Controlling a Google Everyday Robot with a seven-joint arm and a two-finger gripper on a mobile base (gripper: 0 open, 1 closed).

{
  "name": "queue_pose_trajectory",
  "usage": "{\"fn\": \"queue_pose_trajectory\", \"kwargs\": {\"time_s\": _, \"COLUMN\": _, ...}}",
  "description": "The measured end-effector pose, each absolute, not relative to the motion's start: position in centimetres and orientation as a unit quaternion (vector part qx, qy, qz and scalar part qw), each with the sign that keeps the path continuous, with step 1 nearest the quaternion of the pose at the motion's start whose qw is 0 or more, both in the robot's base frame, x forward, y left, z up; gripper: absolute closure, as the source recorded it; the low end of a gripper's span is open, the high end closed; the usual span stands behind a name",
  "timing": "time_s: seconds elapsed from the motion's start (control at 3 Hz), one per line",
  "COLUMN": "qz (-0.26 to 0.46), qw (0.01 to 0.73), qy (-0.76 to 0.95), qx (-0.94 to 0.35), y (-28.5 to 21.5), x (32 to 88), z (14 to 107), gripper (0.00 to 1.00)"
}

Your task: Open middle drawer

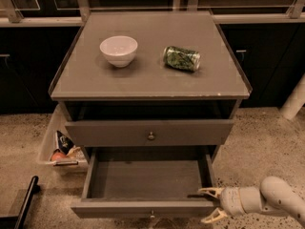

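The top drawer (190, 132) is a grey-brown front with a small round knob (151, 136), sitting just under the cabinet top and pushed in or nearly so. Below it the middle drawer (147, 180) is pulled far out and looks empty. My gripper (210, 205) is at the lower right, by the right front corner of that pulled-out middle drawer and well below the top drawer's knob. Its fingers (208, 192) are spread apart with the drawer's front panel between them; the upper one lies at the middle drawer's front edge.
A white bowl (118, 50) and a green can (181, 58) lying on its side sit on the cabinet top (147, 82). A bin of snack packets (61, 149) stands on the floor left of the cabinet. A black bar (26, 199) is at lower left, a white post (295, 99) at right.
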State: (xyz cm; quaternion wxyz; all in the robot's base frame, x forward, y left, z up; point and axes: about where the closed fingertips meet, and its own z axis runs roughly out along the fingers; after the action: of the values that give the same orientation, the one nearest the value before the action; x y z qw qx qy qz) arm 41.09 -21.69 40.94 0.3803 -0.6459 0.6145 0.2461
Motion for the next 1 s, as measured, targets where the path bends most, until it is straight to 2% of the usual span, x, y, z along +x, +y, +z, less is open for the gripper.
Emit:
{"fn": "queue_pose_trajectory", "kwargs": {"time_s": 0.33, "qz": 0.246, "qw": 0.383, "qy": 0.607, "qx": -0.651, "y": -21.1, "x": 41.6, "z": 41.6, "gripper": 0.0}}
{"fn": "queue_pose_trajectory", "kwargs": {"time_s": 1.0, "qz": 0.213, "qw": 0.39, "qy": 0.579, "qx": -0.683, "y": -19.8, "x": 43.6, "z": 47.0, "gripper": 0.0}}
